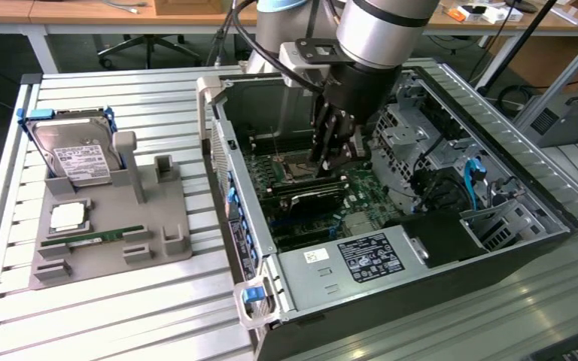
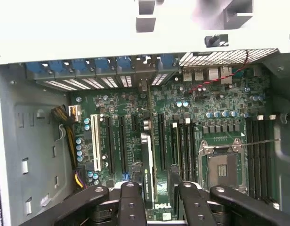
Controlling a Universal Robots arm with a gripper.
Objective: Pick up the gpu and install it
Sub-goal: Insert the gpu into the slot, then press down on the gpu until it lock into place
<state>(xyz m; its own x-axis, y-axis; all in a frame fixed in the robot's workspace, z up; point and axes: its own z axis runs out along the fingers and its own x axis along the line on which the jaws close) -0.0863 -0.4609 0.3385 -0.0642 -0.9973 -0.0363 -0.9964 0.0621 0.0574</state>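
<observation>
At centre frame, inside the open computer case [image 1: 269, 248], the claw [image 2: 157, 188] is spread slightly, straddling the gpu [image 2: 147, 160] standing edge-up in its motherboard [image 2: 215, 108] slot, without a clear grip.

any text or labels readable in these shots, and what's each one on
"DELL": white letters on the motherboard edge, just beside the pincer.
Hard drive label: print too small to read.
Black and white labels on the power supply in the computer case: too small to read.
White print along the gpu seated upright in a slot: blurred, unreadable.
</observation>
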